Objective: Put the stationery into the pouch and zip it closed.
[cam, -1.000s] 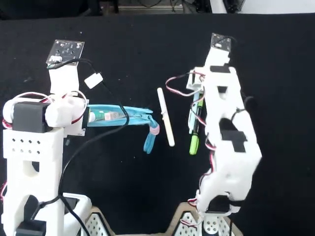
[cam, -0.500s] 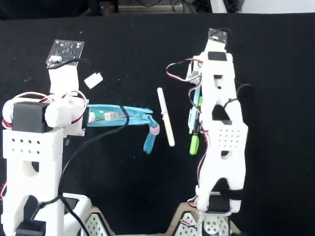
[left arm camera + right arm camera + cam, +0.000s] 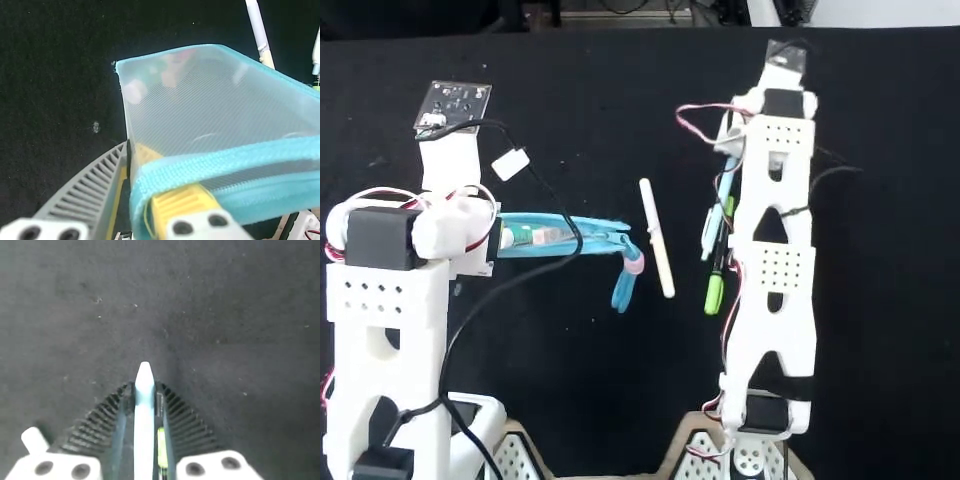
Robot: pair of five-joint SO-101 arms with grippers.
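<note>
At centre left of the high view, the left gripper (image 3: 137, 167) stays clamped on one end of the teal mesh zip pouch (image 3: 560, 235), which has not moved. The right gripper (image 3: 145, 390) pinches a pale blue pen (image 3: 145, 412); over the last 1 second its arm has stretched toward the frame's top. Between the arms, the white pen (image 3: 657, 238) and green highlighter (image 3: 714, 292) lie where they were.

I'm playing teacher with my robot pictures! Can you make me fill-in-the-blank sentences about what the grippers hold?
The left gripper clamps a turquoise mesh ____.
The right gripper is ____ on a pale blue pen.
On the black table, a slim white pen lies apart from the ____ highlighter.
Missing words: pouch; shut; green.
</note>
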